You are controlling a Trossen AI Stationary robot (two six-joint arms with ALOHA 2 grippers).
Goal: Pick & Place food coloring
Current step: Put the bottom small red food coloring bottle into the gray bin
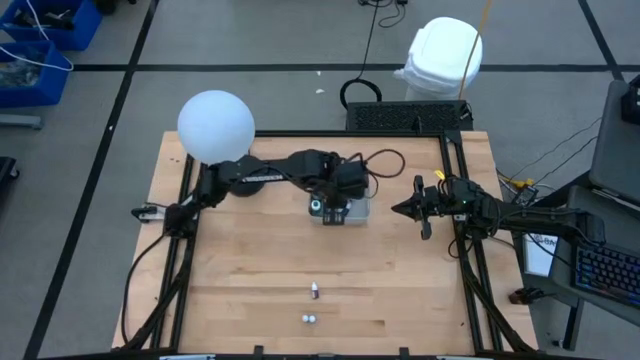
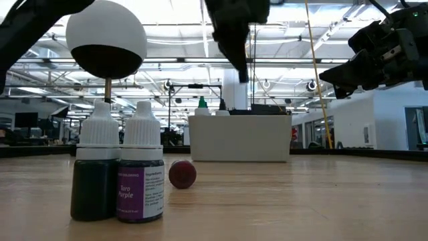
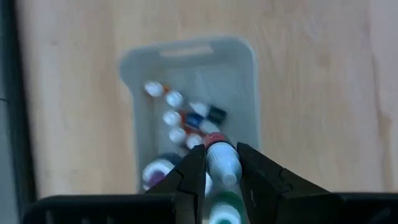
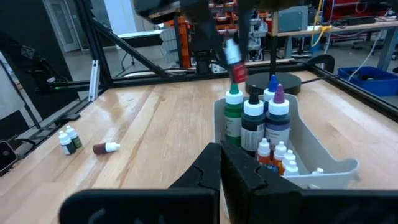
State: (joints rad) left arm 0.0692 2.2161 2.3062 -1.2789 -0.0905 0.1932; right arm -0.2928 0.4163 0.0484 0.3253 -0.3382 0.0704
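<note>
My left gripper point(image 3: 216, 163) hovers over the grey tray point(image 3: 186, 50), shut on a small red food coloring bottle with a white cap point(image 4: 235, 61). In the tray stand taller bottles with green, black and purple bodies point(image 4: 254, 121), with several tiny white-capped vials point(image 3: 174, 117) beside them. On the table near its near edge, a green and a purple bottle point(image 2: 119, 175) stand on their bases, and a red one point(image 2: 182, 174) lies on its side. My right gripper point(image 4: 221, 154) waits shut to the right of the tray point(image 1: 340, 212). My left gripper pinches the small bottle by its white cap point(image 3: 222, 163) between the two fingers, coming from above and pointing down. The bottle is lifted clear above the tray, slightly tilted, with its red body point(image 4: 239, 74) hanging below the fingers.
A white ball on a stand point(image 1: 215, 125) is at the table's far left. The dark frame rails point(image 1: 460, 250) run along both sides. Bare wood lies between the tray and the three bottles near the front edge point(image 1: 311, 305).
</note>
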